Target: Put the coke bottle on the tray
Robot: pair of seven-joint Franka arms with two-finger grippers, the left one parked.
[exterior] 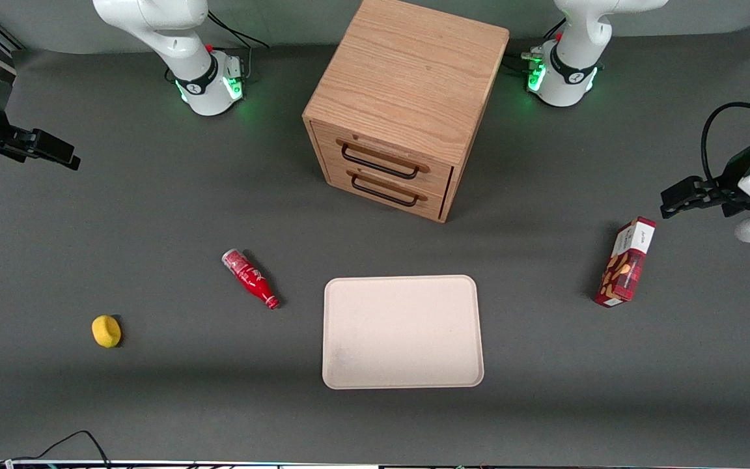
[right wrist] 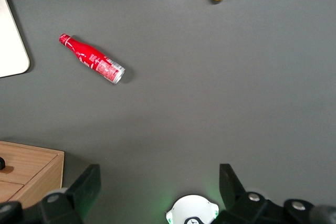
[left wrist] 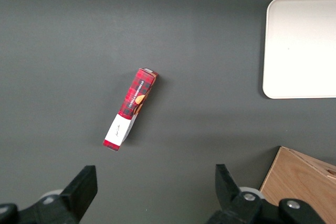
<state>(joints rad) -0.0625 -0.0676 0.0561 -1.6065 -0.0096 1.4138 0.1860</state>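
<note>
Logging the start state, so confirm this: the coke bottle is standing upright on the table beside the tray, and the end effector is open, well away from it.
Not quite. The coke bottle is lying on its side, not upright, as the front view shows. The rest holds: it rests on the table beside the tray, and the end effector is open, well away from it.

The coke bottle (exterior: 250, 278) looks like glossy red metal with a silver base, lying on a matt dark grey table (exterior: 153, 215). The tray (exterior: 403, 331) is smooth matt cream, plastic-looking. The cabinet (exterior: 401, 98) is grainy light wood with dark metal handles. The gripper (right wrist: 160, 184), up above the table, is matt black, fingers spread.
</note>
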